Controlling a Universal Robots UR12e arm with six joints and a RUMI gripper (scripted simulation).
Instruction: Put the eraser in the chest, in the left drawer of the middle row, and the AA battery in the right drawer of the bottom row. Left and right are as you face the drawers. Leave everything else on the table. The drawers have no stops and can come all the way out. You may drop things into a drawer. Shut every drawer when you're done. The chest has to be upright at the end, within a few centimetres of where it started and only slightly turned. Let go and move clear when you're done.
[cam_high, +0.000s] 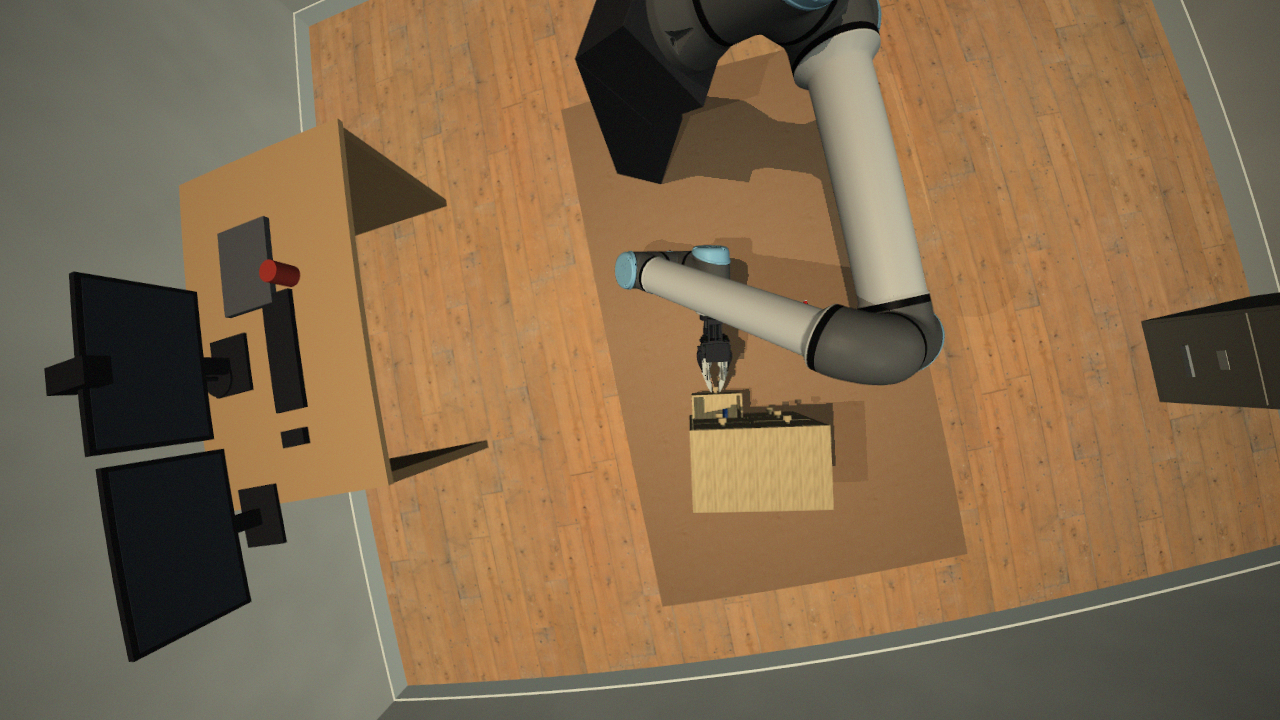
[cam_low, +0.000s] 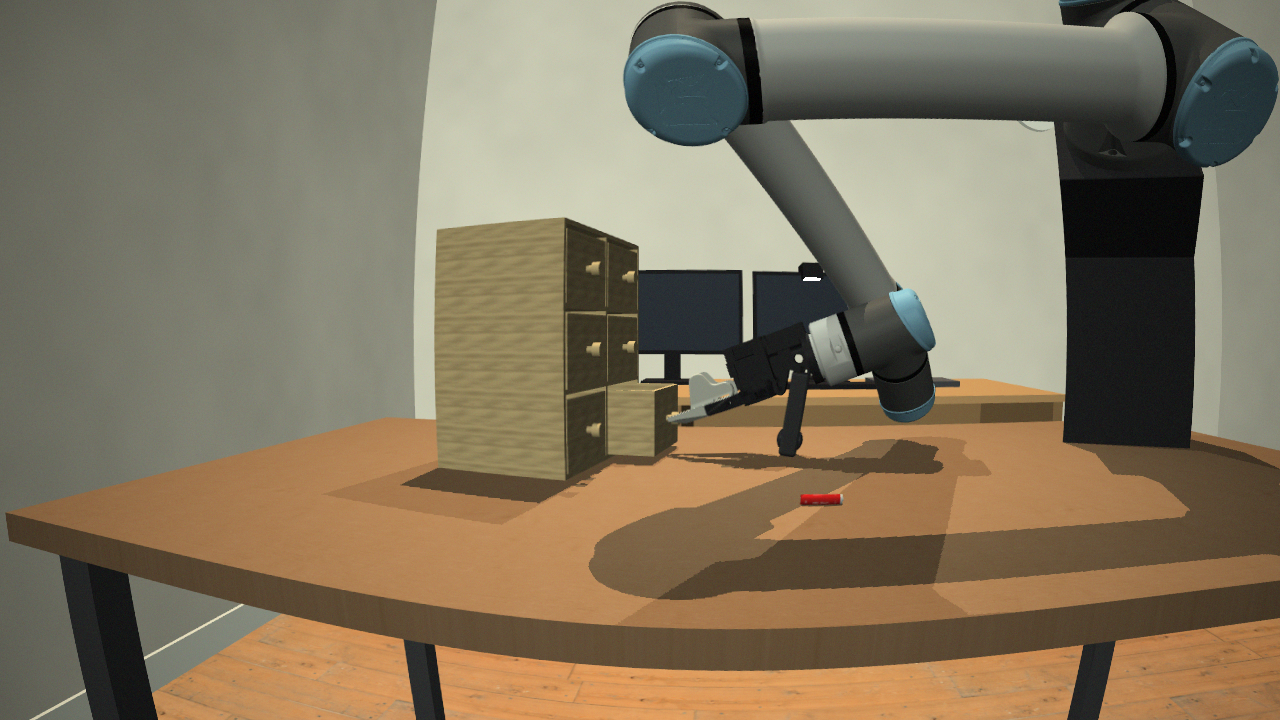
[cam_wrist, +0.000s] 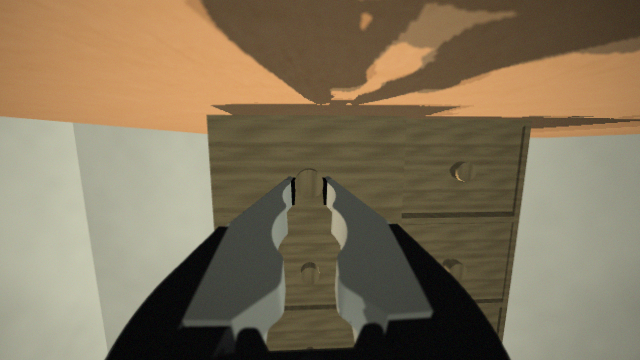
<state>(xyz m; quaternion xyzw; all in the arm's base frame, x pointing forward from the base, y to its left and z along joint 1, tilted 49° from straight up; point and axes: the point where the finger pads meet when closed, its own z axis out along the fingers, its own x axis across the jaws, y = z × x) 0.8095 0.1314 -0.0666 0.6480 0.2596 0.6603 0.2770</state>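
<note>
The wooden chest (cam_high: 760, 470) (cam_low: 501, 349) stands upright. Its bottom right drawer (cam_low: 631, 422) (cam_wrist: 250, 160) is part-way out; the other drawers look shut, including the middle left one (cam_low: 585, 367). My gripper (cam_high: 715, 389) (cam_low: 673, 418) (cam_wrist: 308, 179) is shut on the open drawer's round knob, with a fingertip on each side of it. A small blue thing (cam_high: 724, 413) lies inside this drawer; whether it is the AA battery is too small to tell. A red, battery-like cylinder (cam_low: 820, 499) lies on the table. I see no eraser.
The forearm (cam_high: 733, 304) crosses above the table (cam_high: 760, 564) (cam_low: 358, 573). The red cylinder lies nearer the exterior camera than my gripper. Knobs stick out from the shut drawers. A separate desk (cam_high: 331, 358) with monitors stands beyond the table.
</note>
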